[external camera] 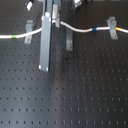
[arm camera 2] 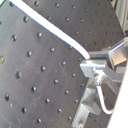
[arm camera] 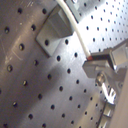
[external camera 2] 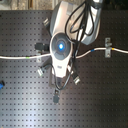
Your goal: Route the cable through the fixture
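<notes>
So I've got the gripper [arm camera: 89,61] pinched on the cable [external camera: 80,29], fingers pressed together around it just past the grey clip [arm camera: 54,29] in the first wrist view. The cable runs across the black breadboard [external camera: 75,95], up over the middle, then on past that clip to another clip [external camera: 113,23] further along. My worry: if I drag sideways too hard, it'll probably slip from the pinch or pop off that far clip.
</notes>
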Robot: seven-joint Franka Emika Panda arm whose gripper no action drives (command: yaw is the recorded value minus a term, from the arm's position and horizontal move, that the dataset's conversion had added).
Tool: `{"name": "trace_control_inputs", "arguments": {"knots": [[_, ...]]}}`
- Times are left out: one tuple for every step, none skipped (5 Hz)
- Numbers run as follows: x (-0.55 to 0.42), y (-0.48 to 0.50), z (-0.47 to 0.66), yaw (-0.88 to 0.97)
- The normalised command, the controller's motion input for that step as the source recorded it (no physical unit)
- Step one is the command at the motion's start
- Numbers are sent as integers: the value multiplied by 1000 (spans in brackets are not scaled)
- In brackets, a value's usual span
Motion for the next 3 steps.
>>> {"name": "trace_control_inputs", "arguments": {"knots": [[-40,406,253,-168],[15,149,186,-191],[-1,-15,241,-297]]}}
